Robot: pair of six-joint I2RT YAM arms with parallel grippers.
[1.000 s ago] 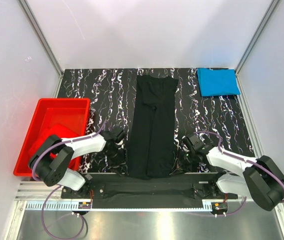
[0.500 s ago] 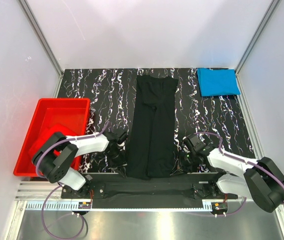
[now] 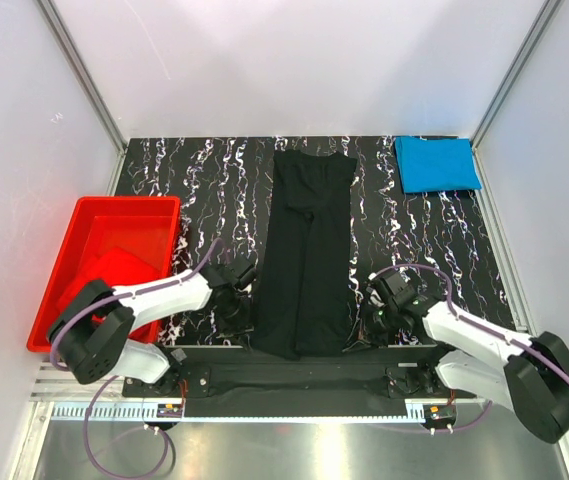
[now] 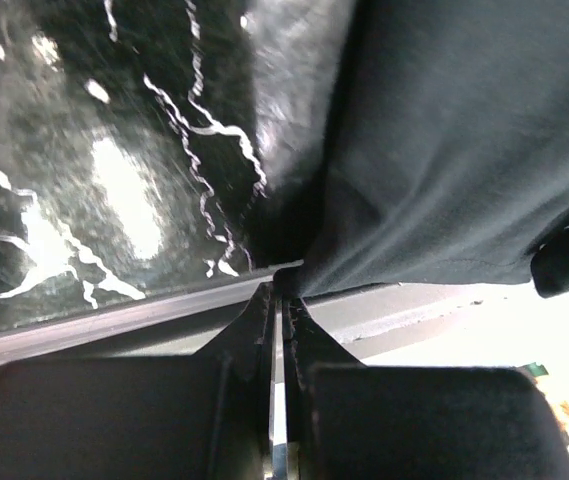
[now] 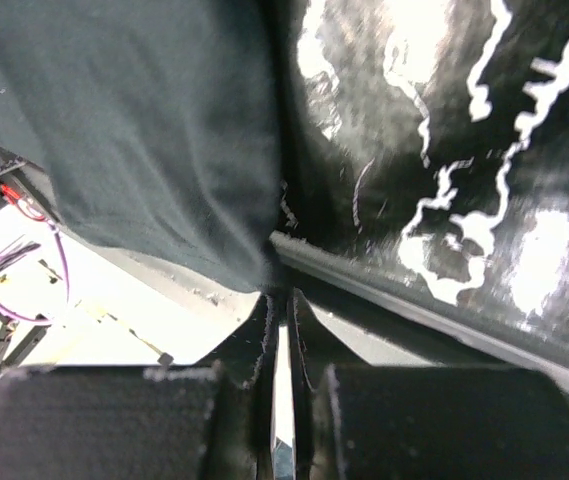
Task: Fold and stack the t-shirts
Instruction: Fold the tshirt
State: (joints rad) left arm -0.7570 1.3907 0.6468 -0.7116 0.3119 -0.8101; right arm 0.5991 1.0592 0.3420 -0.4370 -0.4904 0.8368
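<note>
While the black shirt (image 3: 304,250) lies as a long strip mid surface (image 3: 194,190) | left claw (image 4: 277,290) pinching its near-left hem corner | right claw (image 5: 279,300) pinching the near-right corner | blue shirt (image 3: 436,164) folded, far-right corner | red shirt (image 3: 114,270) in tub (image 3: 64,250), left

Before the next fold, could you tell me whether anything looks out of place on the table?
The black t-shirt lies as a long strip, and its near end hangs over the front edge of the table. The blue t-shirt sits folded in the far right corner.
</note>
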